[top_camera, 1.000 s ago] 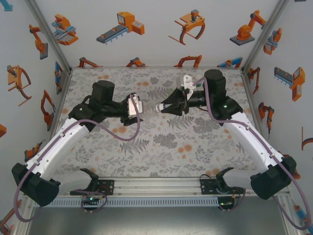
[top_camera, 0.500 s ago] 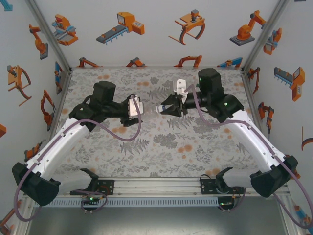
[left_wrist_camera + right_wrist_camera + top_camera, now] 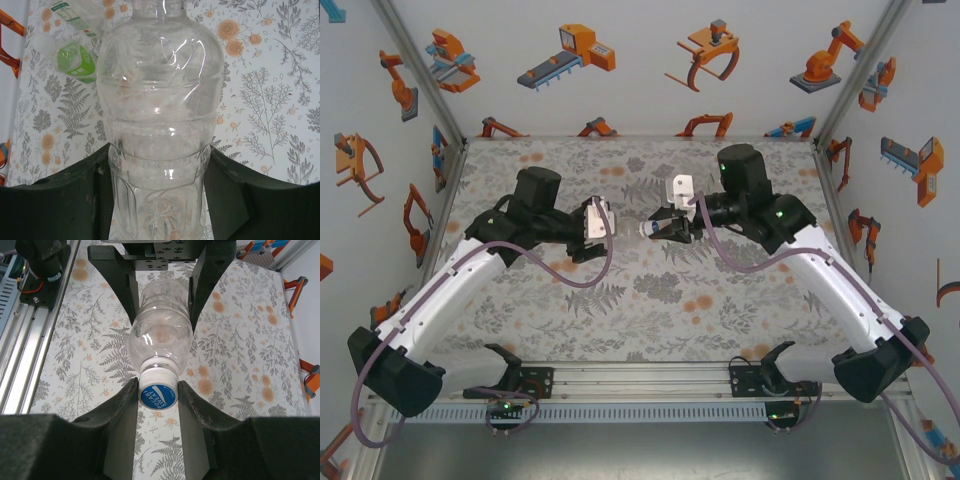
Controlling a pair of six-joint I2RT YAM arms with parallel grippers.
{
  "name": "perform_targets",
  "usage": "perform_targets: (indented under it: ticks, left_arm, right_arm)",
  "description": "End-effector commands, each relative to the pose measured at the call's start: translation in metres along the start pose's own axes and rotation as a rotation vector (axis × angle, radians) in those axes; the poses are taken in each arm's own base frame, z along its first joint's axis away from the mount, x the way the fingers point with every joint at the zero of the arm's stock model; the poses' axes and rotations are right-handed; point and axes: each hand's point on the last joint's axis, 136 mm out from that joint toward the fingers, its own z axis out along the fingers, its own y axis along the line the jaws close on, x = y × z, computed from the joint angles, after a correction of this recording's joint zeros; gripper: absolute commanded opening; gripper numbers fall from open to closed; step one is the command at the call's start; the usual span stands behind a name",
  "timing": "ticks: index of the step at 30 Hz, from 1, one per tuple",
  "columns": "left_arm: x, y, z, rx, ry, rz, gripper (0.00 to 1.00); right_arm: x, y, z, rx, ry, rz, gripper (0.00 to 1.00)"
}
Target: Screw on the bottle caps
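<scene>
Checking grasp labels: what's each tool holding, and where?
Left tool: clear bottle, lower body; right tool: white cap on its neck.

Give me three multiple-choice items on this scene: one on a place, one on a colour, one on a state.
1. Where is the green-tinted bottle?
A. Lying on the table, beyond the clear bottle
B. On the metal rail
C. Inside a box

2. What colour is the cap between the fingers of the right gripper?
A. Green
B. White with blue print
C. Orange

3. What state is the clear bottle in?
A. Lying loose on the table
B. Standing upright on its own
C. Clamped by the left gripper

Answers:
1 A: the left wrist view shows it on the patterned surface at upper left.
2 B: the right wrist view shows a white cap with blue lettering.
3 C: dark fingers press against both sides of the bottle.
</scene>
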Motion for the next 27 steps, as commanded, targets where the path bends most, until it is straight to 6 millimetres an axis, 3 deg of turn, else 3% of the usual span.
perform_targets:
  ticks: [1, 8, 14, 23, 27]
  left_arm:
    - [-0.029, 0.006, -0.005, -0.003, -0.096, 0.055, 0.00]
    - [-0.032, 0.013, -0.004, -0.054, -0.132, 0.055, 0.00]
    - [-0.033, 0.016, -0.001, -0.054, -0.133, 0.052, 0.00]
    - [-0.023, 0.026, 0.004, -0.090, -0.081, 0.037, 0.00]
    - [-0.019, 0.033, 0.008, -0.112, -0.043, 0.015, 0.00]
  right_arm:
    - [-0.006, 0.008, 0.002, -0.017, -0.023, 0.047, 0.00]
    - [-0.011, 0.007, 0.000, 0.046, -0.129, 0.261, 0.00]
    - [-0.003, -0.003, -0.002, 0.117, -0.136, 0.499, 0.00]
    - [0.039, -0.022, 0.009, 0.219, -0.039, 1.116, 0.00]
    - [0.070, -0.025, 0.015, 0.284, 0.072, 1.432, 0.00]
